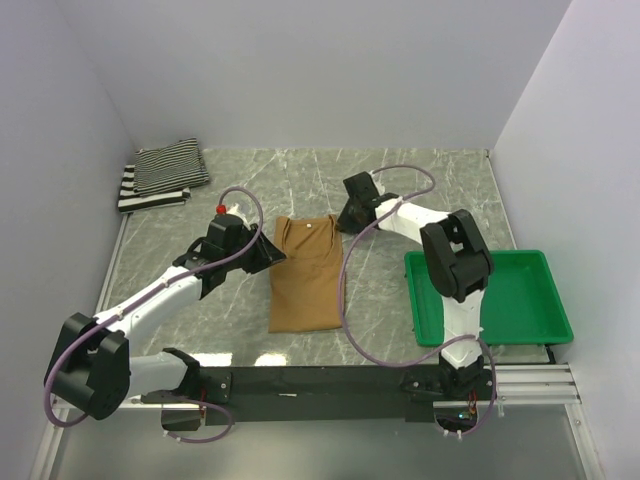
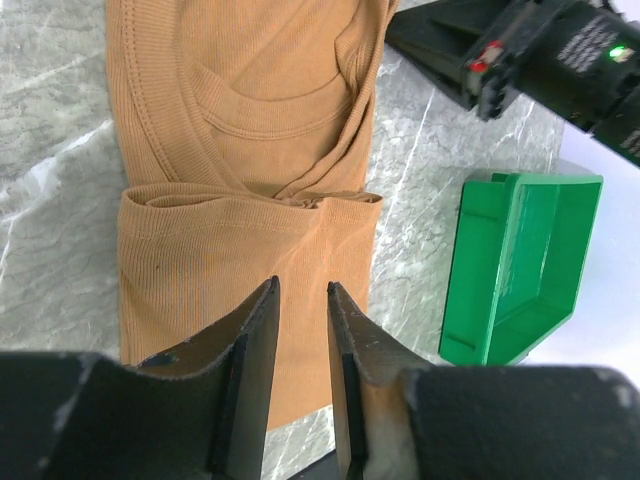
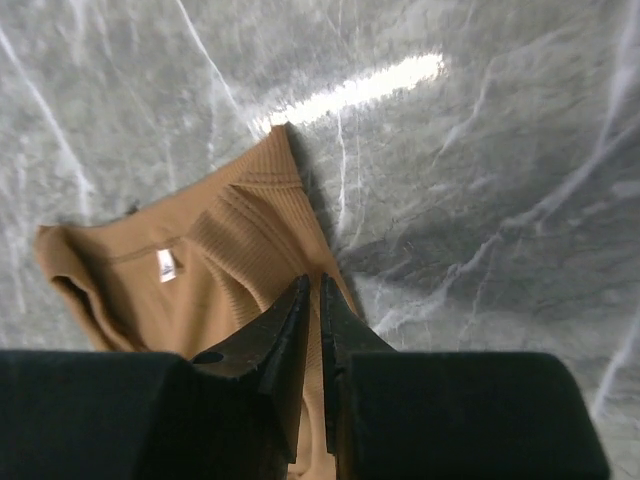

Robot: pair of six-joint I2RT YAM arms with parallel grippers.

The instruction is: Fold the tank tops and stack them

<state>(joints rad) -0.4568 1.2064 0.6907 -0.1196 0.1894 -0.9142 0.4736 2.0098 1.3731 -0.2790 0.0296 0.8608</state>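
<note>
Tan-brown tank top (image 1: pixel 305 275), partly folded, lies mid-worktop (image 1: pixel 230 320) between the arms; the striped tops (image 1: pixel 165 172) sit stacked far left. We judge it light, limp ribbed knit, best pinched at corners. Left fingers (image 2: pixel 255 330) stand narrowly parted, right fingers (image 3: pixel 290 320) nearly together; we cannot tell if either grips it. White neck tag (image 3: pixel 166 264): unreadable.

My left arm (image 1: pixel 140 305) and right arm (image 1: pixel 410 220) are white links with chunky black joint housings, bolted to a black rail (image 1: pixel 320 385), each trailing a looping mauve cable (image 1: pixel 404 168). The left pincer (image 2: pixel 302 288) and right pincer (image 3: pixel 313 282) have matte black tapered fingers, scuffed pale at the edges. I see a red knob (image 1: pixel 221 209) by the left wrist and a green light (image 2: pixel 612 50) on the right one.
</note>
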